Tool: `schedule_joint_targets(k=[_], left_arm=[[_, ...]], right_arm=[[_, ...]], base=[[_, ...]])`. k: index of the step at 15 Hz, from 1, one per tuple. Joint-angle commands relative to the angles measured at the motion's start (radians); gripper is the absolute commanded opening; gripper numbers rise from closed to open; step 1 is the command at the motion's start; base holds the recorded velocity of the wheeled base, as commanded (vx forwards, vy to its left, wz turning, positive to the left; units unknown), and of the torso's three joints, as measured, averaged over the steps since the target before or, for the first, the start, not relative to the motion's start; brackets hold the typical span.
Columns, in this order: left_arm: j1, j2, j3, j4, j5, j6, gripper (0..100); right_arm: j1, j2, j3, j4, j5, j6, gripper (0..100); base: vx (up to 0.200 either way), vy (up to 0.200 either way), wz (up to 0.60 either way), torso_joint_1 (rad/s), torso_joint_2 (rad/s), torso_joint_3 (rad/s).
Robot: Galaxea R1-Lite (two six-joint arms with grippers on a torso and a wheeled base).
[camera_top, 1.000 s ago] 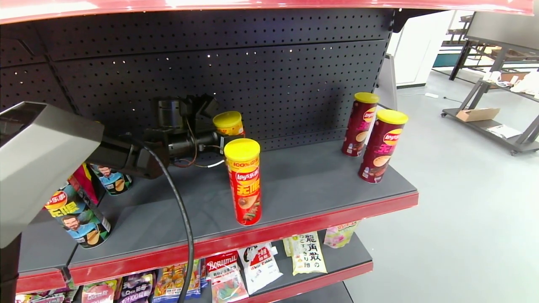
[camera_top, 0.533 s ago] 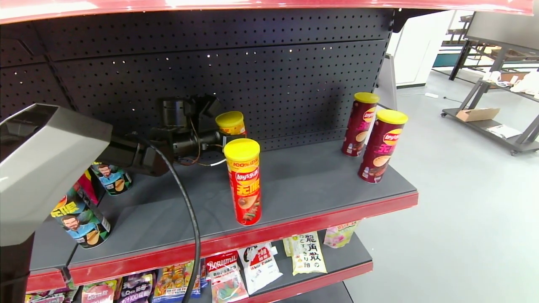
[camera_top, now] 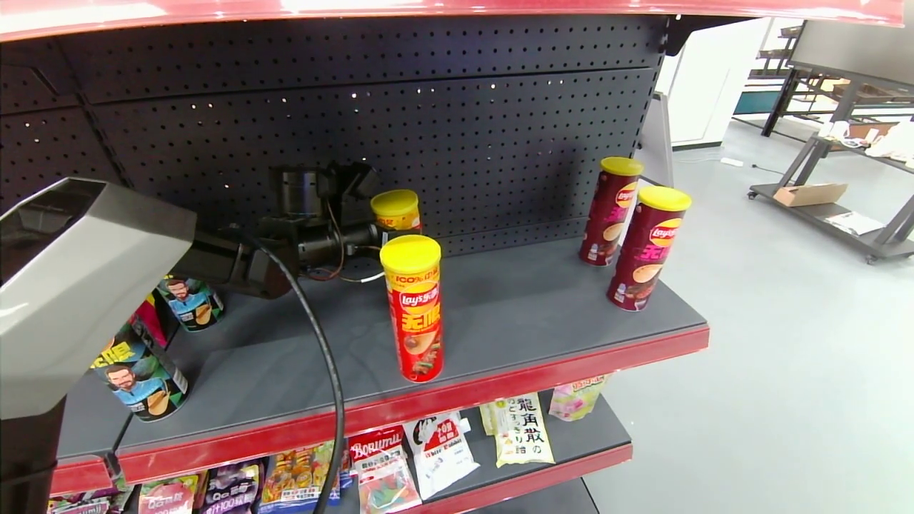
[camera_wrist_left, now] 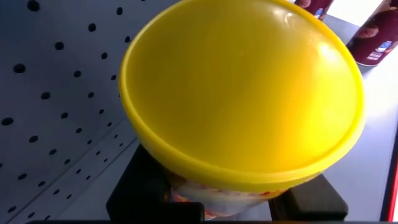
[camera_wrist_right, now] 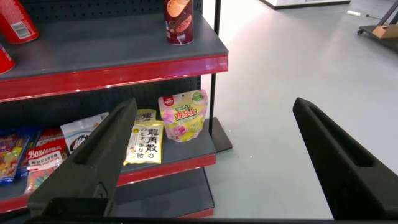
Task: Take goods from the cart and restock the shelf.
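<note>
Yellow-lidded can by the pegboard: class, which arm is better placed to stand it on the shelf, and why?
Left. The left hand grips that can at the back of the shelf; the right hand is open and empty.

Left claw clenched, right claw agape

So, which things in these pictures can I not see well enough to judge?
- Held can: body and base hidden, in head view by the front red can and left tool, in left wrist view by its own yellow lid.
- Blue cans: partly hidden in head view by the left arm.
- Lower snack bags: cut off by the head view's bottom edge.
</note>
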Motion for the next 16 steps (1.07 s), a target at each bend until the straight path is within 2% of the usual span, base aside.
schedule_joint_targets(k=[1, 5, 13, 16], left_arm=[[0.0, 0.002, -0.011, 0.027, -0.003, 0.0, 0], [0.0, -0.001, -0.043, 0.059, -0.003, -0.003, 0], [0.004, -0.03, -0.039, 0.14, -0.001, -0.002, 0], [0.007, -0.03, -0.037, 0.14, -0.001, 0.0, 0]], right_arm=[[0.0, 0.001, 0.0, -0.001, 0.0, 0.0, 100], [0.0, 0.001, 0.0, -0.001, 0.0, 0.0, 100], [0.0, 0.001, 0.0, -0.001, 0.0, 0.0, 100], [0.0, 0.001, 0.0, -0.001, 0.0, 0.0, 100]], base=[[0.0, 0.0, 0.0, 0.0, 0.0, 0.0], [0.0, 0.0, 0.0, 0.0, 0.0, 0.0], [0.0, 0.0, 0.0, 0.0, 0.0, 0.0], [0.0, 0.0, 0.0, 0.0, 0.0, 0.0]])
